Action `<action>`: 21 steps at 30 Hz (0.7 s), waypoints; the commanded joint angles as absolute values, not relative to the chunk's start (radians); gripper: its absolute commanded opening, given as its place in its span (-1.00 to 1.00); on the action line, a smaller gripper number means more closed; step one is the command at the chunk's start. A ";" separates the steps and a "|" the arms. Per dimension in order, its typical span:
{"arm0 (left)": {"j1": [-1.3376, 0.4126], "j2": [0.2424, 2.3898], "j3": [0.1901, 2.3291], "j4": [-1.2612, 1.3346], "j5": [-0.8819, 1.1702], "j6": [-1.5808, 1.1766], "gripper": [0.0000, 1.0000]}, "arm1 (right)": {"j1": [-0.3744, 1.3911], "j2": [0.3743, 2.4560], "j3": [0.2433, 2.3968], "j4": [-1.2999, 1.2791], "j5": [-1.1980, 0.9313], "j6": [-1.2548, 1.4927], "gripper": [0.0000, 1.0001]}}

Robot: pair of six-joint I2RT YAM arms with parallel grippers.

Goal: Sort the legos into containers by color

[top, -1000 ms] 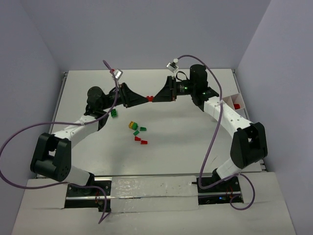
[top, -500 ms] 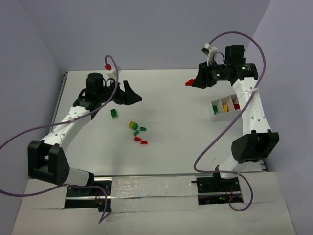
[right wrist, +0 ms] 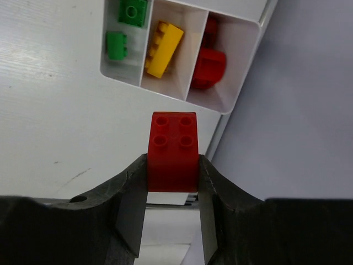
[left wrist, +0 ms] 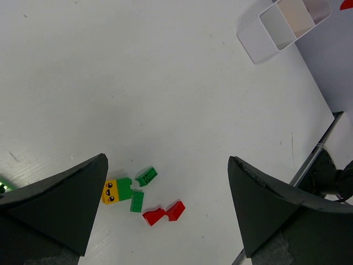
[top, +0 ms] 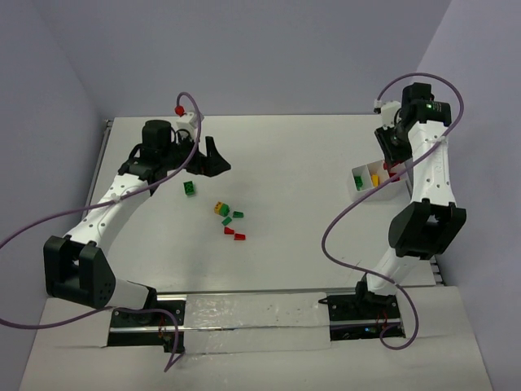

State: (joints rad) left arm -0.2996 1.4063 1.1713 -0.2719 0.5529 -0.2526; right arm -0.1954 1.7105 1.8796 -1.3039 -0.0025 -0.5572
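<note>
White table [top: 309, 163] carries everything. Over its left half the left gripper [left wrist: 167, 160] hangs with its claw spread wide and nothing between the fingers. At the far right, the right gripper [right wrist: 172, 160] pinches a red brick [right wrist: 172, 149] close to the tray [right wrist: 176, 77], which sits at the table's right edge. The tray's three compartments hold two green bricks [right wrist: 132, 11], one yellow brick [right wrist: 164, 41] and red pieces [right wrist: 209, 63], one colour each. Loose legos lie left of centre: a lone green brick [top: 189, 188], then nearer a yellow-and-green stack [top: 220, 208], a small green piece [top: 238, 215] just beside it, and two red pieces [top: 234, 233] touching.
</note>
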 commanded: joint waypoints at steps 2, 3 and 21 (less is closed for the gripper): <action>-0.302 1.406 1.229 -0.306 0.544 -0.207 0.98 | -0.195 1.782 1.972 -1.308 0.132 -0.547 -1.00; -0.302 1.407 1.231 -0.308 0.543 -0.204 0.98 | -0.195 1.790 1.979 -1.303 0.137 -0.545 -1.00; -0.301 1.430 1.266 -0.333 0.532 -0.190 0.99 | -0.207 1.966 2.089 -1.234 0.166 -0.516 -0.92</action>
